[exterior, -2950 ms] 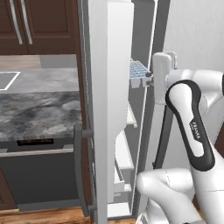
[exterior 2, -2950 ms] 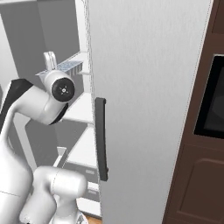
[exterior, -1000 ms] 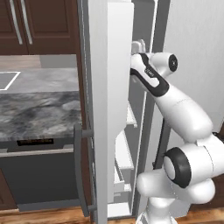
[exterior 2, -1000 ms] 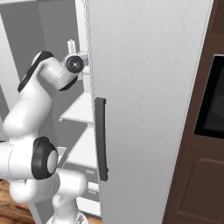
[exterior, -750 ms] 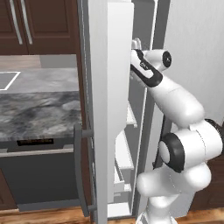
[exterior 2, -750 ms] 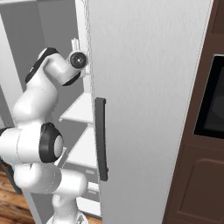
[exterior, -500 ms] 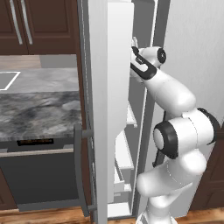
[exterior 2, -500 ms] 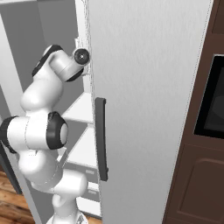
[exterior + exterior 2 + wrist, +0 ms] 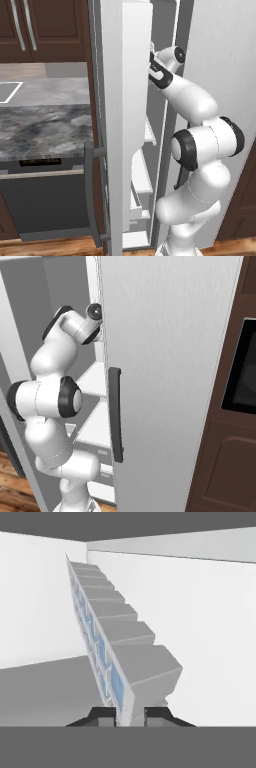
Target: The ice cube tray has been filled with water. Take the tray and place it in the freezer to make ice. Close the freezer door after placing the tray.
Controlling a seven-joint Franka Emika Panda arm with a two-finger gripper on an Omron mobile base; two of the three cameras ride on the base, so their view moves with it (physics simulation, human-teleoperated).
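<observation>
My gripper [image 9: 131, 715] is shut on the near end of the ice cube tray [image 9: 131, 657], a white tray that runs away from the fingertips [image 9: 103, 714] and shows edge-on. Pale blue water [image 9: 116, 684] fills its cells. White freezer [image 9: 215, 627] walls surround the tray. My arm [image 9: 185, 95] reaches high into the freezer [image 9: 161, 125], its hand hidden behind the freezer door [image 9: 112, 125], which stands wide open with its dark bar handle [image 9: 89, 192] facing left. In the right base view, the arm [image 9: 75, 326] goes in behind the edge of the wider grey door [image 9: 170, 371].
White freezer shelves [image 9: 92, 381] and lower drawers [image 9: 95, 453] lie below my arm. White door bins [image 9: 142, 182] line the open door's inside. A marble counter [image 9: 45, 125] over a dark dishwasher [image 9: 45, 205] lies left. A dark glass oven [image 9: 242, 371] sits on the right.
The arm has stretched further up and into the freezer, carrying the tray in with it. The tray, in plain sight three seconds ago, is now hidden behind the door in the base views.
</observation>
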